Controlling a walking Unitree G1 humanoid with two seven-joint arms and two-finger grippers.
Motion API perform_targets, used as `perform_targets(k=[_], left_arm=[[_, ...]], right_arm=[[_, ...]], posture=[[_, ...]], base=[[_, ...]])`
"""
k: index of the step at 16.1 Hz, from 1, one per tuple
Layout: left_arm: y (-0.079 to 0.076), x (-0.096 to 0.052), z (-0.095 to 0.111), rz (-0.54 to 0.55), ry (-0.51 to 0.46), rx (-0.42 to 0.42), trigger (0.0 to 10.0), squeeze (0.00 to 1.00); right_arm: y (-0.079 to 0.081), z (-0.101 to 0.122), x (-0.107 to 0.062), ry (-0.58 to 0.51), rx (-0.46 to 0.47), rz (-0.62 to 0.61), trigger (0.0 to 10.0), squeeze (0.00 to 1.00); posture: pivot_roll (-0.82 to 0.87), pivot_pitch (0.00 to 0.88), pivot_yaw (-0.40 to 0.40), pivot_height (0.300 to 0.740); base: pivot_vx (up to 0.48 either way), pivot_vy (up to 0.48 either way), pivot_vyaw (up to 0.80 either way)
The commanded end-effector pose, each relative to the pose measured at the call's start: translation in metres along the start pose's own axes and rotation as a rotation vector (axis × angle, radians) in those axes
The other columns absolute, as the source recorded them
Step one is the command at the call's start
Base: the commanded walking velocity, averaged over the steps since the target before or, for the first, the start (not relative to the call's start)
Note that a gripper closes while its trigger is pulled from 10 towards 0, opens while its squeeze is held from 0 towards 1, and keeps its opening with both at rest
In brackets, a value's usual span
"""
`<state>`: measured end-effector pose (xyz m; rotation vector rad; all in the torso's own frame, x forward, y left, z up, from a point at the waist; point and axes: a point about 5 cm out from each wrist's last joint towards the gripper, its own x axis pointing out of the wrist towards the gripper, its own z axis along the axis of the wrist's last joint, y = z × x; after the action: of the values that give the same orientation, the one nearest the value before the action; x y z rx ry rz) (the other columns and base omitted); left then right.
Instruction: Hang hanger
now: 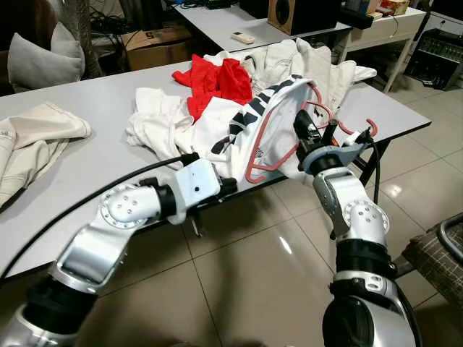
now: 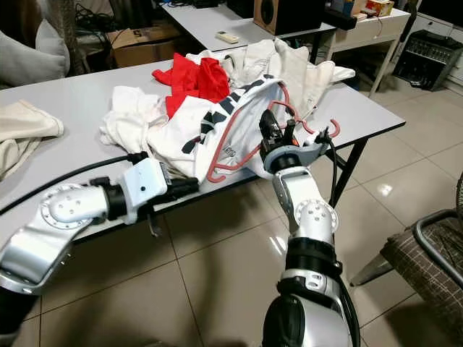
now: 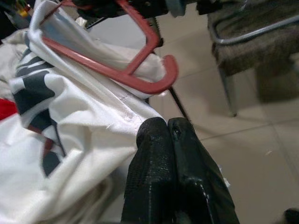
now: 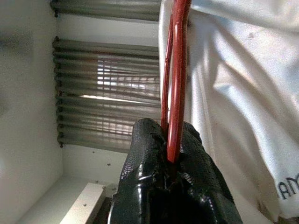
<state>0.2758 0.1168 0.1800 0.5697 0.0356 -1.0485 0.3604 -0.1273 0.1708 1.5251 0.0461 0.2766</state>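
A red hanger sits inside a white shirt with black stripes at the front edge of the grey table. Its hook sticks out past the table edge. My right gripper is shut on the hanger's thin red bars, beside the shirt's cloth. My left gripper is at the table edge under the shirt's hem. Its fingertips are pressed together, with the white shirt right beside them and the curled end of the hanger's arm just beyond.
More clothes lie on the table: a red garment, white pieces and a beige cloth at the left. A chair stands on the tiled floor at the right. Behind are a second table and a cardboard box.
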Motion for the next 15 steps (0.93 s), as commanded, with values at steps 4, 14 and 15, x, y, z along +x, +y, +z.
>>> perform_targets(k=[4, 14, 15], left_arm=[[-0.008, 0.002, 0.003, -0.027, -0.039, -0.075, 0.0, 0.00], [0.021, -0.019, -0.002, 0.110, -0.007, -0.107, 0.0, 0.00], [0.019, -0.018, 0.003, 0.095, -0.031, -0.103, 0.0, 0.00]], right_arm=[[0.026, -0.011, 0.018, -0.027, -0.030, 0.091, 0.0, 0.00], [0.023, 0.008, 0.017, -0.072, -0.067, 0.089, 0.0, 0.00], [0.022, 0.010, 0.017, -0.082, -0.067, 0.086, 0.0, 0.00]], posture=[[-0.15, 0.000, 0.033, 0.740], [-0.15, 0.000, 0.039, 0.740], [-0.15, 0.000, 0.042, 0.740]], base=[[0.000, 0.000, 0.00], [0.000, 0.000, 0.00], [0.000, 0.000, 0.00]])
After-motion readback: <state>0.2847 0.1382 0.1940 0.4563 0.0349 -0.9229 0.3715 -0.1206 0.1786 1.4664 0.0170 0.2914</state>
